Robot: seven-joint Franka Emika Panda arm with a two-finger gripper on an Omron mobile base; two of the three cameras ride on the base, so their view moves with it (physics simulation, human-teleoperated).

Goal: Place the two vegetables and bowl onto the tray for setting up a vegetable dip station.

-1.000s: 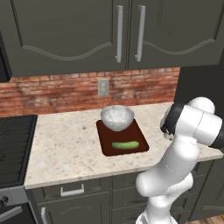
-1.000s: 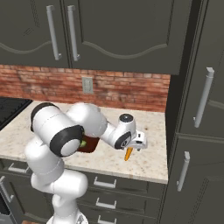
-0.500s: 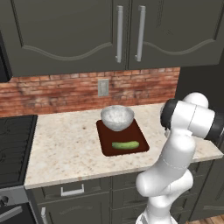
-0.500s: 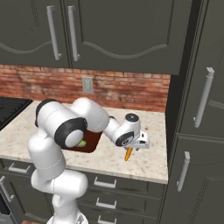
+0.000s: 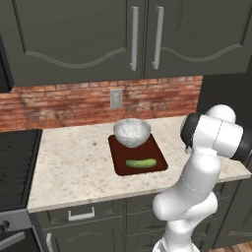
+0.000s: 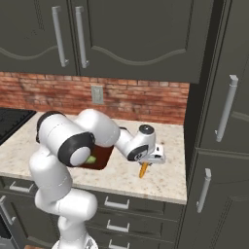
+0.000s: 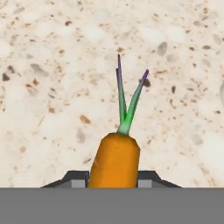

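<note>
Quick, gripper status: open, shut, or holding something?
Gripper: closed on the carrot, one finger tip against each side of it, above the counter.

A white robot arm with dark joints reaches rightward over a speckled beige stone surface [image 6: 121, 177]. Its end effector [image 6: 146, 165] points down, with a thin tapered orange carrot [image 6: 143, 169] hanging between its fingers, tip near the surface. Behind the arm, a flat dark reddish-brown tray [image 6: 102, 158] lies partly hidden. A red brick wall [image 6: 131, 99] and dark cabinets [image 6: 136, 39] stand behind.
</note>
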